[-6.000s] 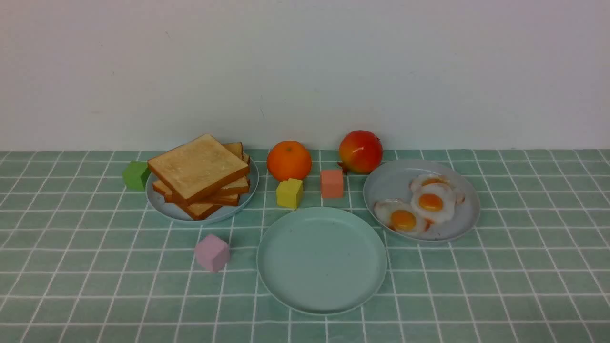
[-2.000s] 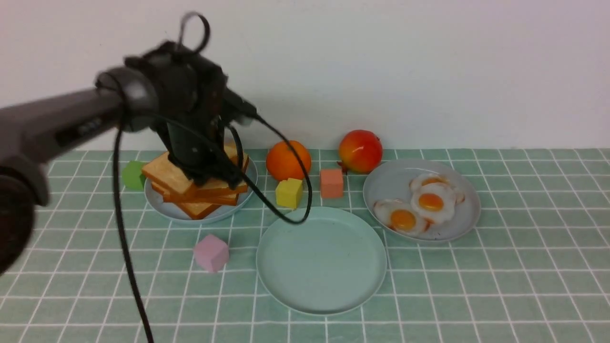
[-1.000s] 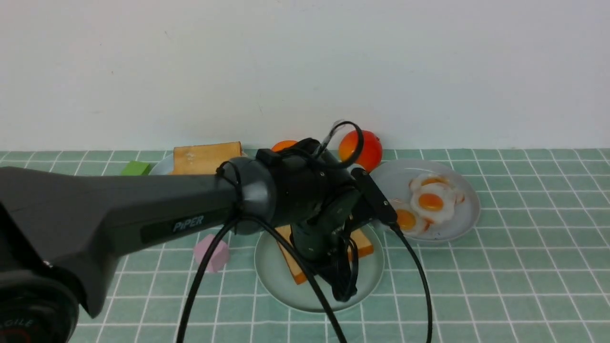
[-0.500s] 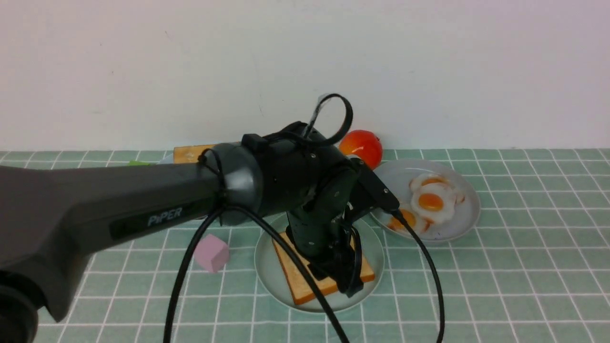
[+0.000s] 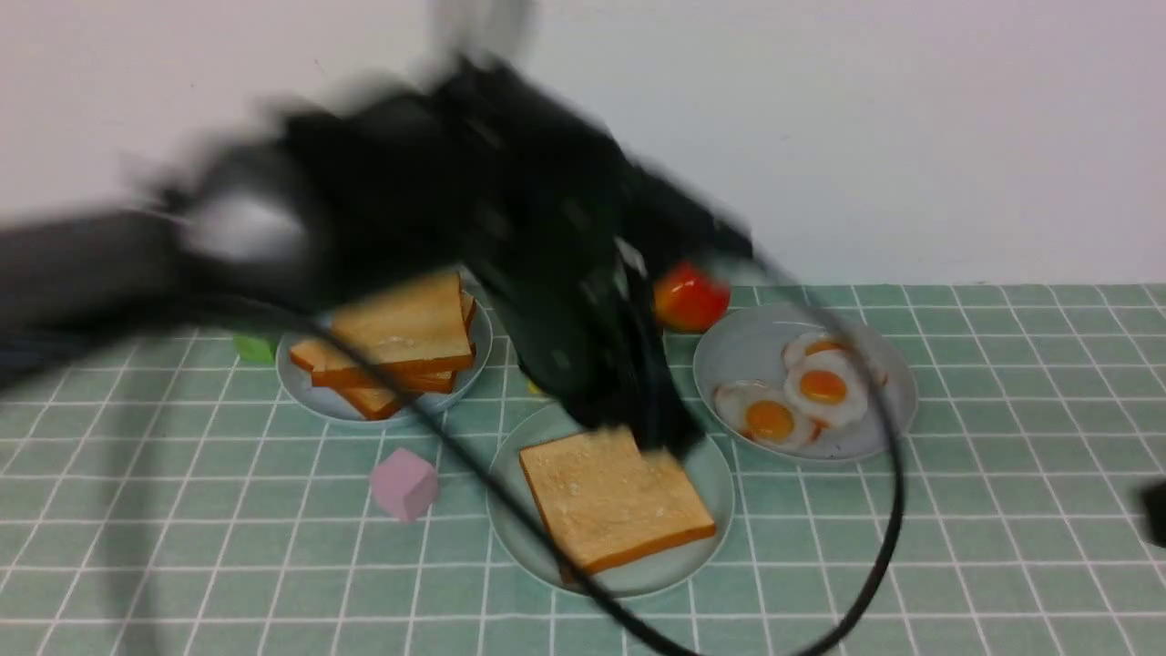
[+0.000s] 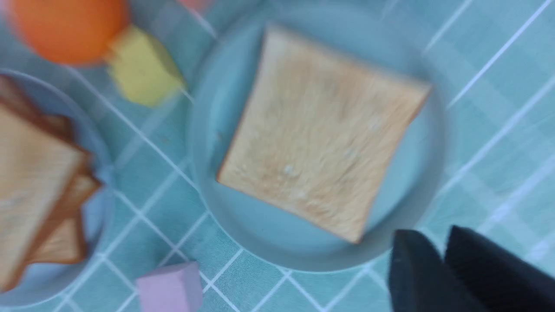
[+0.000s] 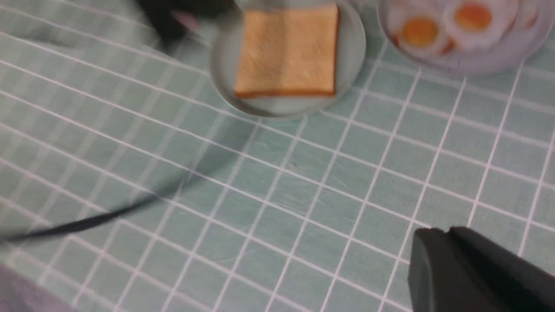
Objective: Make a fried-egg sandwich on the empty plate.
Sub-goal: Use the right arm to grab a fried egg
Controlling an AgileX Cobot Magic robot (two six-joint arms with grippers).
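Note:
One golden toast slice [image 5: 615,497] lies flat on the mint-green plate [image 5: 510,533]; no egg is on it. It also shows in the left wrist view [image 6: 321,130] and the right wrist view [image 7: 288,50]. My left gripper [image 5: 669,442] is blurred, just above the plate's far edge, clear of the toast; in its wrist view [image 6: 444,247] the fingers stand slightly apart and empty. Three fried eggs [image 5: 824,385] lie on the right grey-blue plate [image 5: 729,351]. My right gripper [image 7: 448,232] is shut and empty over the tablecloth, near the right front.
A stack of toast slices [image 5: 396,342] sits on the left grey-blue plate [image 5: 310,396]. A pink cube [image 5: 404,483], a green cube [image 5: 255,346] and a red fruit [image 5: 690,296] stand around. An orange [image 6: 65,26] and a yellow cube [image 6: 143,67] are behind the mint plate. A black cable [image 5: 874,565] hangs over the front.
My left arm carried a toast slice from the stack to the mint plate, let it go, and now lifts fast up and back. The right gripper has come into view at the right edge.

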